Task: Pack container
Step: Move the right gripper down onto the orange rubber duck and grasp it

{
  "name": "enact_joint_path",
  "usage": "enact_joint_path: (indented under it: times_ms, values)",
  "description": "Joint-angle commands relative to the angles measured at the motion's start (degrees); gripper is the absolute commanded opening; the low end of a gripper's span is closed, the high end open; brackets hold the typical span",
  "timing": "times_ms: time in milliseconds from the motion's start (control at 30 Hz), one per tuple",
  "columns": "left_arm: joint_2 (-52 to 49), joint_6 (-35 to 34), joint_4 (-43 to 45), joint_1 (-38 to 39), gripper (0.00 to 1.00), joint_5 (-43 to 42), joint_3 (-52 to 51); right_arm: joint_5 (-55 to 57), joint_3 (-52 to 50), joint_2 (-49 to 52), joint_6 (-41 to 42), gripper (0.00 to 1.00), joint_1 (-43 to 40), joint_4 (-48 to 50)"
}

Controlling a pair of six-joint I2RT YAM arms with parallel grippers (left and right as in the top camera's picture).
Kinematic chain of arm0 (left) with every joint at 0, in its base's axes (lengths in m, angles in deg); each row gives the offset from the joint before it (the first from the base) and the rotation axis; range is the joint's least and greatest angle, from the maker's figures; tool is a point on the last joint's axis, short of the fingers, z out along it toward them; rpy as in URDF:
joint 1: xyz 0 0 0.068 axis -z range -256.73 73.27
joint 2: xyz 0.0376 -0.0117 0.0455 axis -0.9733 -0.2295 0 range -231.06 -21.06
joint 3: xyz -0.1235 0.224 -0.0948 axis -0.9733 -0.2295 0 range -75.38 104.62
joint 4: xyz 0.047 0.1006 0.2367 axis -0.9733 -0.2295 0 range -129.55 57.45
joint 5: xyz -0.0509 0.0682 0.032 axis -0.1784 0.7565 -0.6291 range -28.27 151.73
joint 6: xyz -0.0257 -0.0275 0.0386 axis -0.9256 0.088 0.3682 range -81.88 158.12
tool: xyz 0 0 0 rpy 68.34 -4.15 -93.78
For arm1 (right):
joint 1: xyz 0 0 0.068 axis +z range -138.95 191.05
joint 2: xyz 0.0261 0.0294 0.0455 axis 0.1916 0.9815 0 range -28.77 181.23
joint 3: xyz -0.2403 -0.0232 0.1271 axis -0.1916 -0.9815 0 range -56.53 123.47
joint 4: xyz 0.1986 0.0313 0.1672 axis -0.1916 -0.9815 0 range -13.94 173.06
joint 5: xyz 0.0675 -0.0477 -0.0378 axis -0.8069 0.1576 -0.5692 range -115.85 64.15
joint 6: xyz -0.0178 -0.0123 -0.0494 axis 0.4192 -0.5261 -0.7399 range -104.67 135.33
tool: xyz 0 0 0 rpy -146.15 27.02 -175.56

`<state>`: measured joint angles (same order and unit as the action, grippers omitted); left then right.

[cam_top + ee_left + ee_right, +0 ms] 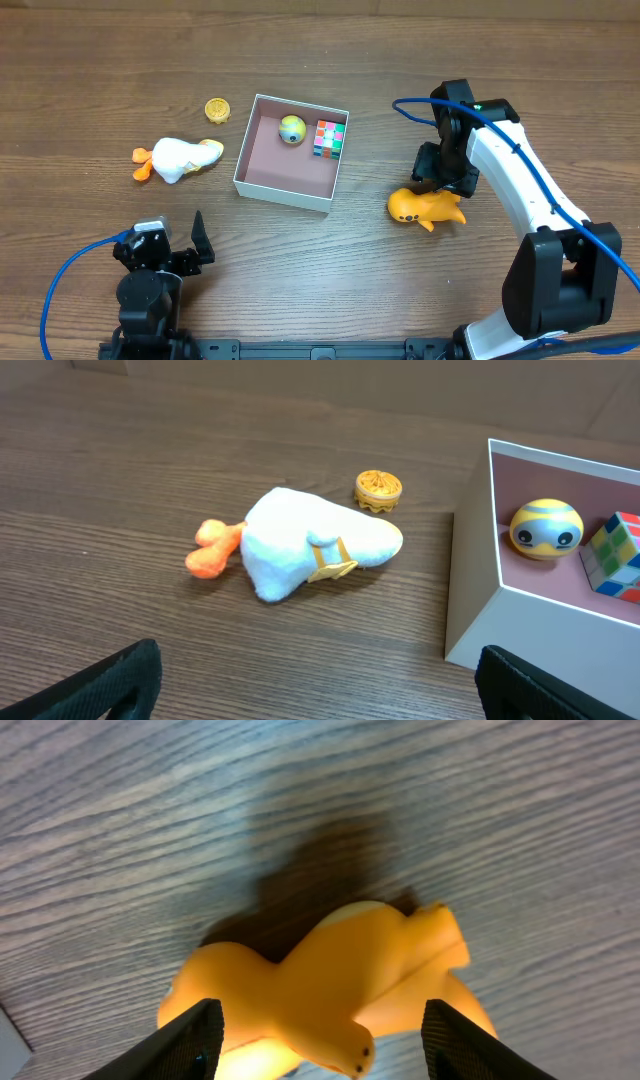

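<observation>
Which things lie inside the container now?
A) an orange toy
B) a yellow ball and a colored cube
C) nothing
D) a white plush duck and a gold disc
B: the yellow ball and the colored cube rest inside the container, side by side.

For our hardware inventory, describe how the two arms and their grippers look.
The right arm has white links between black joints, a blue cable along it and a small green light. The left arm is black with a looping blue cable. The left gripper and right gripper are black.
</observation>
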<state>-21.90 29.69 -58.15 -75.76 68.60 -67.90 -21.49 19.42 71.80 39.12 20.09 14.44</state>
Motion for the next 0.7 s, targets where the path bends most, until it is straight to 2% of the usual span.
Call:
enact_joint_path:
  times_ms: [0, 167, 300, 533, 600, 667]
  values:
    - [0.6, 1.1, 0.1, -0.6, 1.00, -0.5, -0.2, -2.2, -2.8, -0.5, 0.3, 0.66, 0.2, 1.4]
    - [0.6, 1.1, 0.1, -0.6, 1.00, -0.5, -0.2, -3.1, -4.4, -0.5, 0.3, 0.61, 0.2, 1.7]
    - [0.6, 1.1, 0.1, -0.6, 1.00, -0.5, -0.2, -4.1, -4.3, -0.5, 0.3, 0.51, 0.2, 1.3]
    - [0.6, 1.1, 0.1, -0.6, 1.00, -0.5, -0.2, -4.1, -4.3, -0.5, 0.3, 0.22, 0.2, 1.3]
    - [0.6, 1.1, 0.1, -0.6, 1.00, -0.5, -0.2, -4.1, -4.3, -0.5, 0.3, 0.16, 0.2, 1.4]
    - [0.6, 1.1, 0.1, -0.6, 1.00, -0.5, -0.2, -4.0, -4.3, -0.5, 0.2, 0.15, 0.2, 2.0]
